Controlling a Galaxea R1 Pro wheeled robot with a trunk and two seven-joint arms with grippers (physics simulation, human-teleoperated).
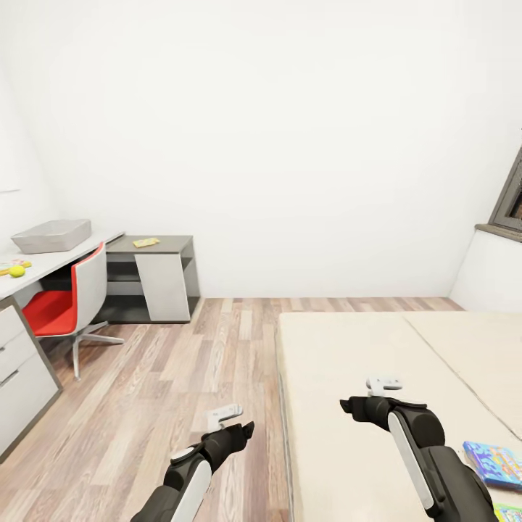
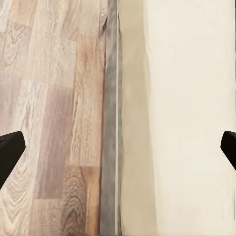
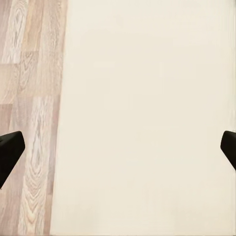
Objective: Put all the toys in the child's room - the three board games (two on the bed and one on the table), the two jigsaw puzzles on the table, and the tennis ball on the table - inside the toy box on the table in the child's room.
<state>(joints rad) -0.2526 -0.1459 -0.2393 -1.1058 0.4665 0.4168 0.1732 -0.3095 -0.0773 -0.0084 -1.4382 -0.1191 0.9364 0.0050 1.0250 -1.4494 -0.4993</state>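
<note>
Toys lie unpacked: tennis ball (image 1: 16, 271) on table (image 1: 54, 259) near toy box (image 1: 51, 235), blue board game (image 1: 495, 464) on bed (image 1: 348, 362); left gripper (image 1: 226, 419) and right gripper (image 1: 377, 388) jaws wide, empty.

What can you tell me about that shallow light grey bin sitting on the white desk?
The shallow light grey bin is rectangular, with outward-sloping sides and an open top, and looks like matte plastic. It stands upright on the long white-topped desk, at its far end near the wall. Nothing touches it; its inside cannot be seen from here.
</note>
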